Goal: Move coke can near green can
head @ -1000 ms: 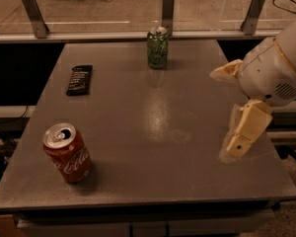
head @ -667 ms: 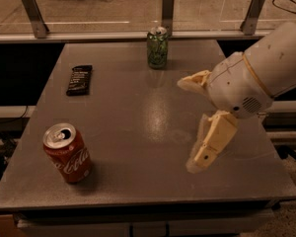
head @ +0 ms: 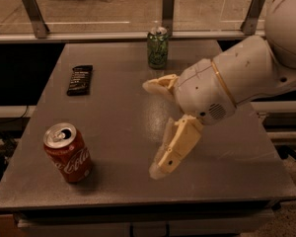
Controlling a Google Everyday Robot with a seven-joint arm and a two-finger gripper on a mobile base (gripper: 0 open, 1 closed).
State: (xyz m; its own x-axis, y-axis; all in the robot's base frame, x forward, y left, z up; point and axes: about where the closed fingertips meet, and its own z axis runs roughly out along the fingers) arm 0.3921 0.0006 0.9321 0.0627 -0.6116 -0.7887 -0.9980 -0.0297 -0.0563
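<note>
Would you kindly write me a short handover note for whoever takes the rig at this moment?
Gripper: open, empty, above the middle of the table, to the right of the coke can.
Coke can: upright near the table's front left corner, not yet grasped.
Green can: upright at the far edge, well apart from the coke can.
Done: nothing. Left: grasp the coke can and set it beside the green can.

Elevated near view, tool (head: pixel 150 128) centre-frame

Dim warm light puts soft glare on the table (head: pixel 113 132), between the spread jaws.
</note>
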